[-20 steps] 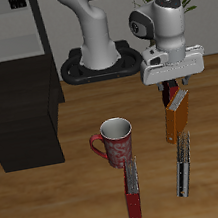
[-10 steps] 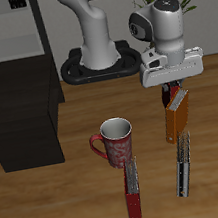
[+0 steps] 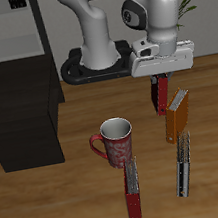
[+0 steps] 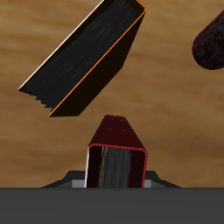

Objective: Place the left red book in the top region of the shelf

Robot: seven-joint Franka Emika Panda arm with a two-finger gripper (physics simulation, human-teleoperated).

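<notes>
- Wooden tabletop carries a mug, books and the black shelf.
- My gripper is clenched on the left red book, lifted behind the orange book so it can travel freely.
- Shelf sits well apart, beyond the mug.

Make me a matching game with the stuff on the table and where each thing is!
Things:
1. left red book
2. orange book
3. mug
4. shelf

Places:
A. low black box standing on the table near its edge
B. standing on the table just in front of the lifted book
C. held up in the gripper, off the table
D. beside the long thin red book standing upright

Pairs: 1-C, 2-B, 3-D, 4-A
</notes>
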